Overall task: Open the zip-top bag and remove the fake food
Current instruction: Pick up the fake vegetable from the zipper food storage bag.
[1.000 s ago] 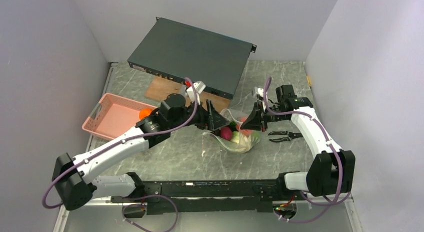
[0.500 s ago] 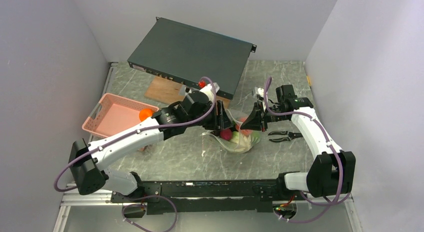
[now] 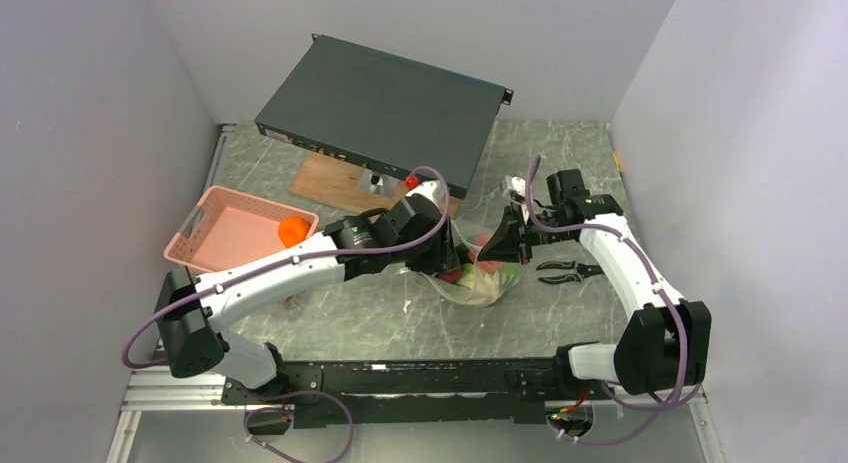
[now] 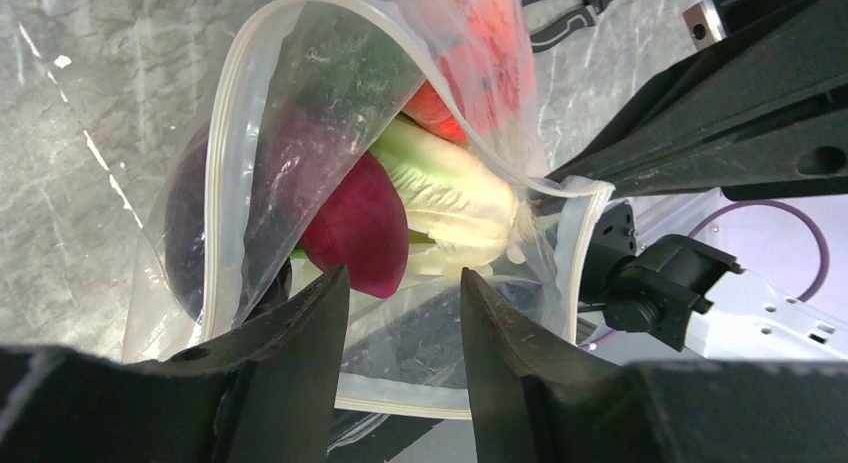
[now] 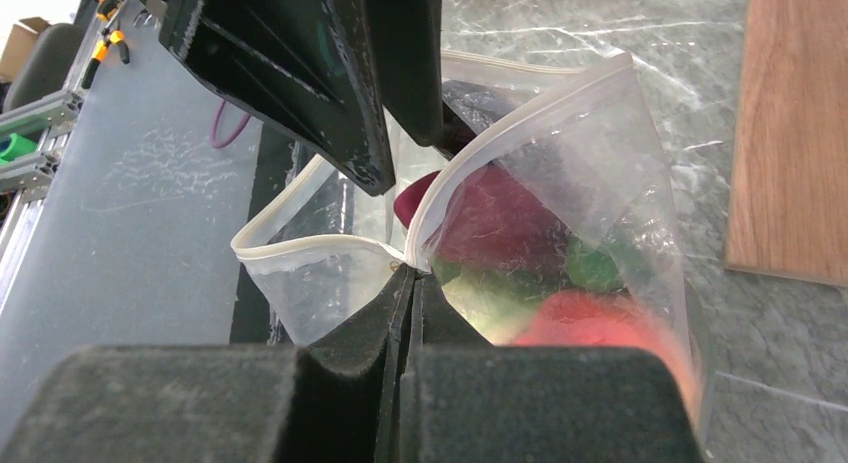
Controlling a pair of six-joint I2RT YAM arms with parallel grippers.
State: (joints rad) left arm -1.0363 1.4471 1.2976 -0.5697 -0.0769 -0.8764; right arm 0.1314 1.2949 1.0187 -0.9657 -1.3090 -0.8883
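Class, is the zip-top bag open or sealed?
Open: the zip-top bag has its zip strips gaping apart, the dark red piece bare in the mouth; the right end effector pinches one lip.

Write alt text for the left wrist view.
The left gripper, black fingers open, sits at the open mouth of a clear plastic zip-top bag, facing a dark purple-red plastic piece and a pale green leafy head inside. The right gripper pinches the bag's rim at right.

Zip-top bag [image 4: 300,103] open – fake food [image 4: 400,208] inside, on table.
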